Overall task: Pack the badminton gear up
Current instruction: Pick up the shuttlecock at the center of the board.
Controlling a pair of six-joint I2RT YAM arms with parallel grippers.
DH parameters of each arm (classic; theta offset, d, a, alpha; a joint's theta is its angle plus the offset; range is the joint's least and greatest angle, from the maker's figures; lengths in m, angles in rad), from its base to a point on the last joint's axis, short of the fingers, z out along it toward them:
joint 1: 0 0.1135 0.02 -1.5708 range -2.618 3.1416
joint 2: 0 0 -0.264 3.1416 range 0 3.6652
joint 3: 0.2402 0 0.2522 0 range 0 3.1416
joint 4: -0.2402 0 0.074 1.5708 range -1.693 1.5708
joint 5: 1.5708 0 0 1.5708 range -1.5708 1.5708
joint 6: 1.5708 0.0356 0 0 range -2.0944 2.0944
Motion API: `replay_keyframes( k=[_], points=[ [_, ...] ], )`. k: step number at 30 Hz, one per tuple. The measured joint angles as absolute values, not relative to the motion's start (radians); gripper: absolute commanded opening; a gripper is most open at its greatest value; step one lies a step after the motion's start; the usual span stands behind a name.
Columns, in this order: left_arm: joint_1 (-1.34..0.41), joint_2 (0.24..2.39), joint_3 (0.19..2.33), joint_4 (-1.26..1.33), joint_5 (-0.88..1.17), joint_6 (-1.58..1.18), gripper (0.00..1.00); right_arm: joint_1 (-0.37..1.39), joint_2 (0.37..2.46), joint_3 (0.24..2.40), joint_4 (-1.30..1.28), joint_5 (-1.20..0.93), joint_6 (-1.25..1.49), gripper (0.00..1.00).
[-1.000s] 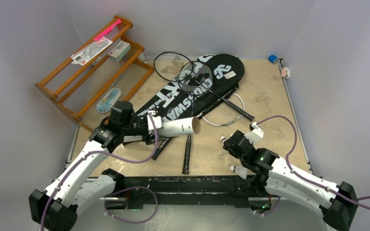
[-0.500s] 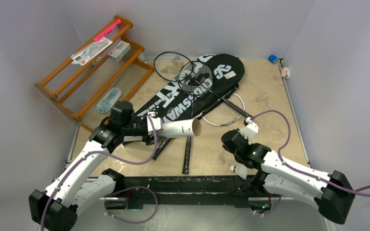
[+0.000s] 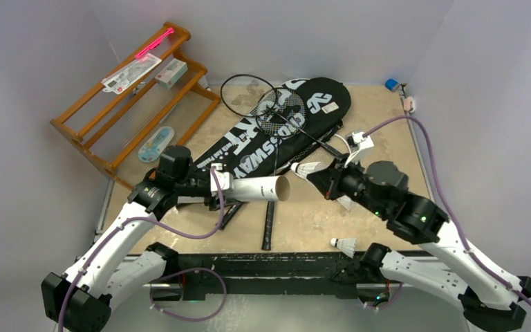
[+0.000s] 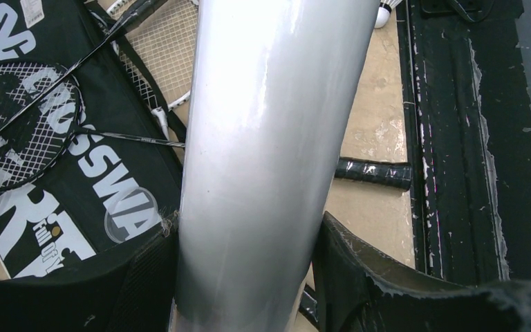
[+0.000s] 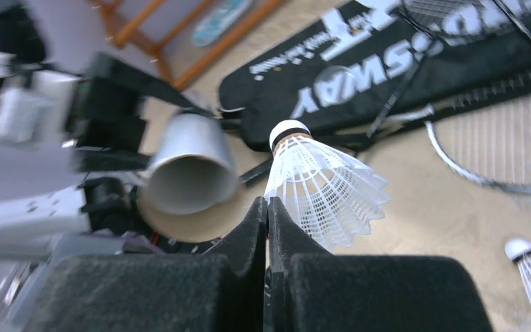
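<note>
1. Lower centre-right, by the front edge of the table [image 3: 387,138]: loose shuttlecock [image 3: 346,245].
2. Mid-frame: right gripper [image 5: 267,211] clenched, pinching the held shuttlecock [image 5: 321,190] by its skirt, just right of the tube's mouth.
3. Left of centre: left gripper [image 3: 216,184] grasping the white tube [image 3: 256,187], mouth facing right.
4. Upper centre: rackets [image 3: 281,111] lying on the black covers [image 3: 339,93].

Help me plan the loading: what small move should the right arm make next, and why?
Probably ease the white feather shuttlecock cork-first into the open mouth of the long white tube in the left gripper: the right gripper pinches its skirt; its cork faces that mouth across a gap.
</note>
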State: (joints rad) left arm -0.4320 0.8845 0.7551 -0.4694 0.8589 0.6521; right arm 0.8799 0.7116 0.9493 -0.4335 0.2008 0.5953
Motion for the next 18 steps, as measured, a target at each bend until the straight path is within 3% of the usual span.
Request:
replay_keyframes(
  k=[8, 18],
  points=[
    [-0.432, 0.887, 0.755, -0.477, 0.860, 0.659, 0.37, 0.880, 0.728, 1.205, -0.580, -0.060, 0.434, 0.00],
    [-0.432, 0.892, 0.755, -0.480, 0.860, 0.659, 0.36, 0.880, 0.767, 1.235, -0.656, -0.234, 0.378, 0.00]
  ],
)
